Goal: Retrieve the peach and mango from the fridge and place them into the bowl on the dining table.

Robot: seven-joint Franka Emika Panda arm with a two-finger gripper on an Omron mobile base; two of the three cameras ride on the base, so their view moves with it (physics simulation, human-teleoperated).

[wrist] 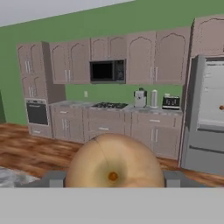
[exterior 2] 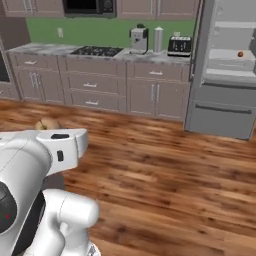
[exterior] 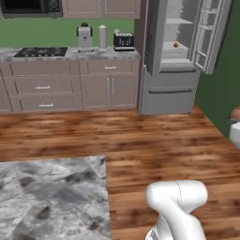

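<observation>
In the hand view my gripper (wrist: 113,180) is shut on a round tan-orange fruit with a crease and a stem dimple, which I take for the peach (wrist: 114,162). It sits between both grey fingertips (wrist: 56,179). The right base view shows the peach (exterior 2: 47,123) just above the white hand. The grey fridge (exterior: 168,89) stands across the wooden floor with its upper doors open. A small orange-red fruit (exterior: 176,45), likely the mango, lies on a shelf inside. The marbled dining table (exterior: 51,197) is at my lower left. The bowl is out of view.
Pinkish-grey cabinets (exterior: 70,84) with a cooktop (exterior: 41,52), coffee machine (exterior: 85,36) and toaster (exterior: 123,41) line the back wall left of the fridge. Open wooden floor (exterior: 154,136) lies between the table and the fridge. A pale object (exterior: 236,132) sits at the right edge.
</observation>
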